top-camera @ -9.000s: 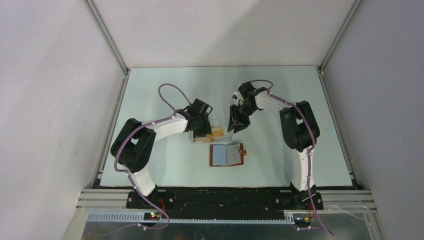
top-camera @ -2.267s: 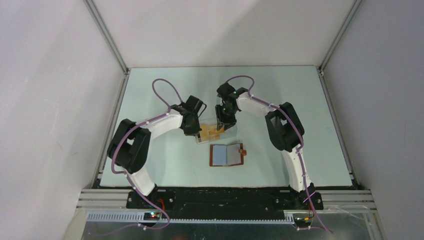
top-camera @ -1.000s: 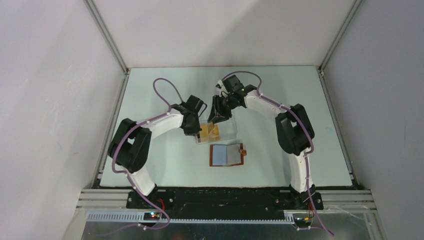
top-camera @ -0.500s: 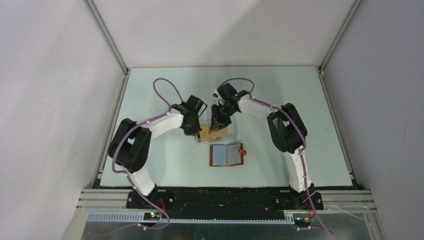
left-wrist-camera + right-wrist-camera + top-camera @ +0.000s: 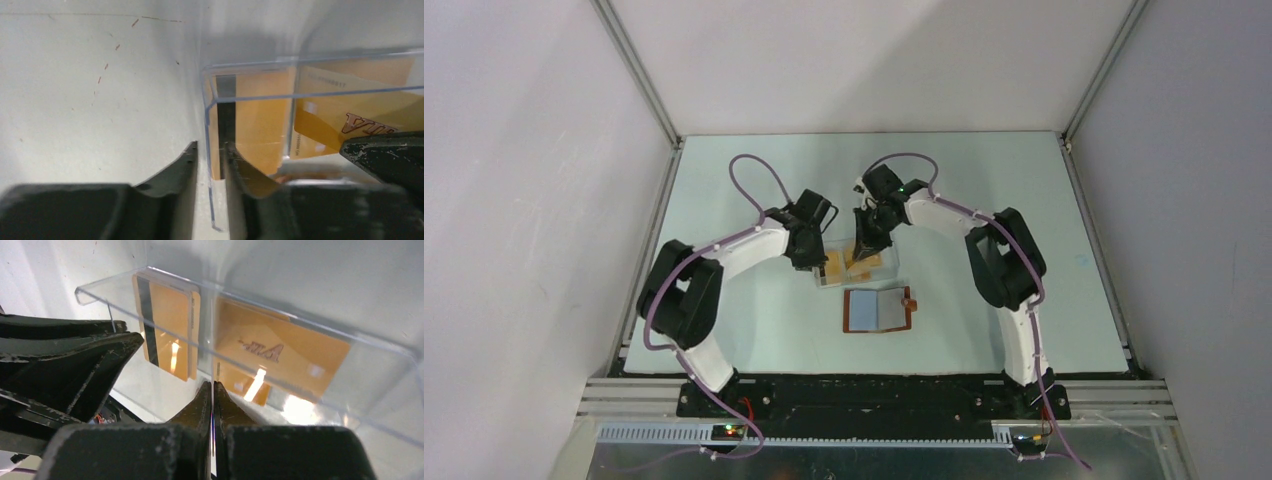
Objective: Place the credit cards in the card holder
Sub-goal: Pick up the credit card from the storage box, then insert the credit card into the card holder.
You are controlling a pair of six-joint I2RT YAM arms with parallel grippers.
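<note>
My left fingers sit narrowly parted astride a wall of the clear box, my right fingers pinched shut over the credit cards inside, card holder lying open just below, mid-frame.

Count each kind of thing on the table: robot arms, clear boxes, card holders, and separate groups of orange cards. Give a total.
Robot arms: 2
Clear boxes: 1
Card holders: 1
Groups of orange cards: 2
Total: 6
</note>
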